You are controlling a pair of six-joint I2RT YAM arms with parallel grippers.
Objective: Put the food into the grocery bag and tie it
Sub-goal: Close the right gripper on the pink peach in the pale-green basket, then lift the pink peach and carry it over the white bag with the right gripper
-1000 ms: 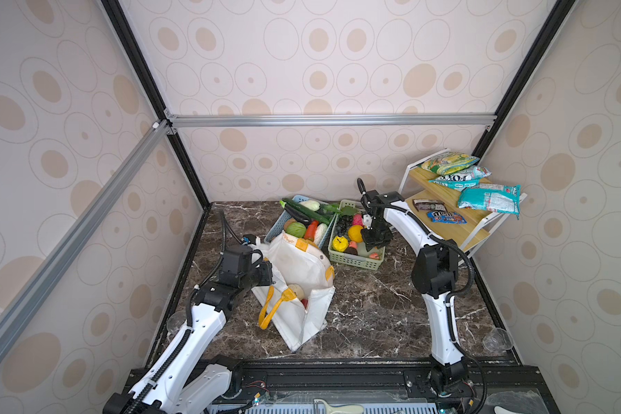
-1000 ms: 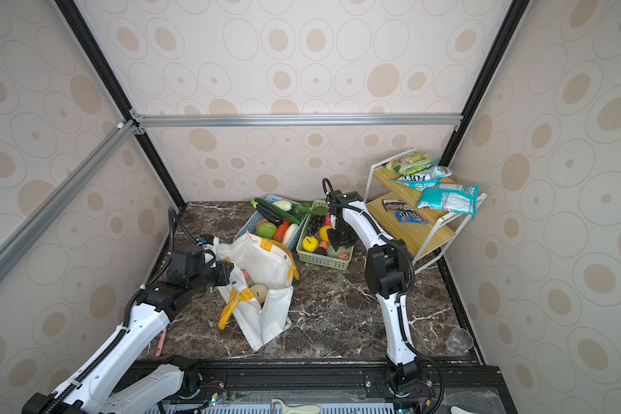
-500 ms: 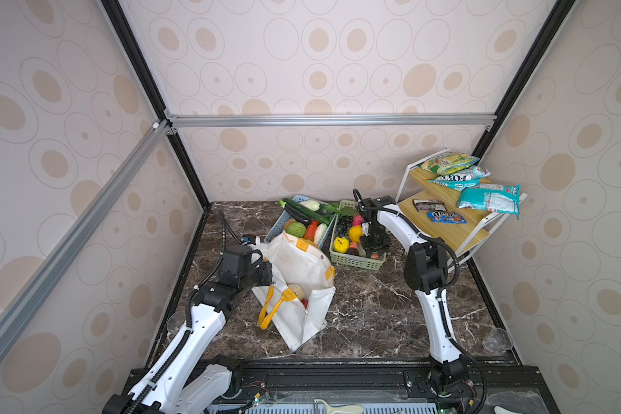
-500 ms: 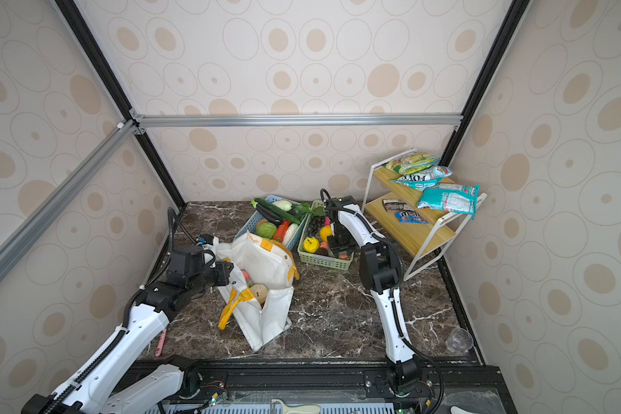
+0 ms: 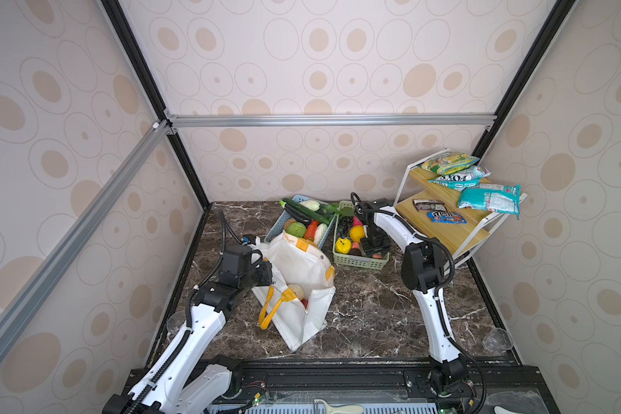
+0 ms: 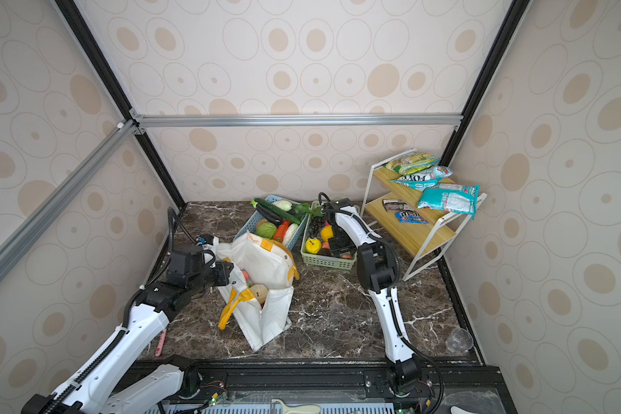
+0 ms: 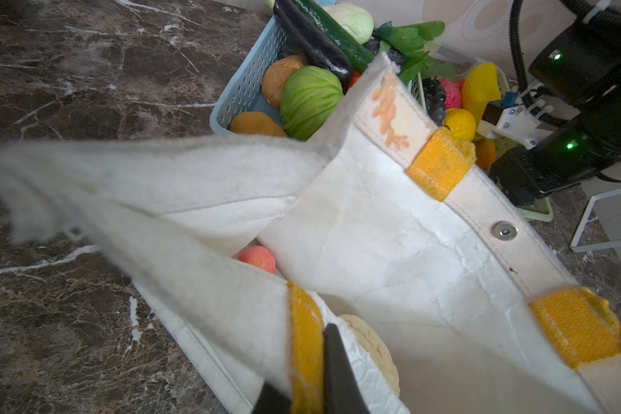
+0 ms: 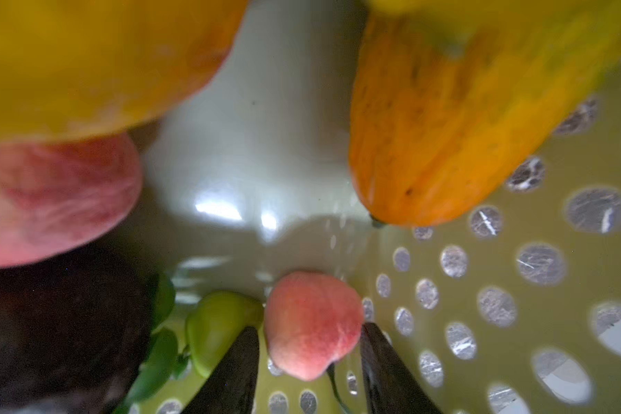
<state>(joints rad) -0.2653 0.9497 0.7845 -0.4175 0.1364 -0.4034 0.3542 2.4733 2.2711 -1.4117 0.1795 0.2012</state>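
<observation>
Grocery bag (image 5: 302,265) sits a little toward 9 o'clock from the centre of the marble table (image 5: 370,308) in both top views, mouth gaping upward. My left gripper (image 7: 302,362) is clamped on its near rim, right on a yellow strap tab (image 7: 300,315), one black finger (image 7: 337,369) on each side of the cloth; I count three such tabs from that wrist. Inside I make out two pieces of food: a pink peach (image 7: 257,258) deep down and a pale tan round piece (image 7: 371,349) close under the held rim. Two slotted baskets stand side by side at 12 o'clock: the blue basket (image 5: 276,226) of vegetables just beyond the bag's far rim, the green basket (image 5: 361,264) of fruit at its 3 o'clock side. My right gripper (image 8: 309,328) is down in the green one, jaws apart astride a small peach (image 8: 314,308); a sliver of basket shows beside one finger, the other looks to touch the fruit. At 2 o'clock, a two-tier wooden rack (image 5: 445,233) carries five snack packets (image 5: 488,197), three above, two below.
</observation>
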